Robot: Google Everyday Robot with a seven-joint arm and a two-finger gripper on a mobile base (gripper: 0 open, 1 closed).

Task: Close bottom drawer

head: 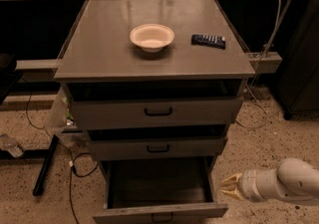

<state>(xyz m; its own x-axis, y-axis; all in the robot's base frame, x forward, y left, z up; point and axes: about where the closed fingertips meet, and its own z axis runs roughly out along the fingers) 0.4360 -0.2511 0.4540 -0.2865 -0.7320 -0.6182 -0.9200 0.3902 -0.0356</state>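
Observation:
The bottom drawer (pixel 159 212) is the lowest of three grey cabinet drawers and stands pulled far out, its dark interior showing and its front panel at the lower edge of the view. My gripper (pixel 228 186) is at the lower right, just right of the drawer's right side wall and near its front corner, pointing left toward it. Its pale fingertips (pixel 230 181) sit close together and hold nothing. The white arm (pixel 294 180) runs off the right edge.
The middle drawer (pixel 158 147) and top drawer (pixel 158 112) are each out a little. A white bowl (pixel 152 37) and a black remote (pixel 209 41) lie on the cabinet top. Cables and a black bar (pixel 45 166) lie on the speckled floor at left.

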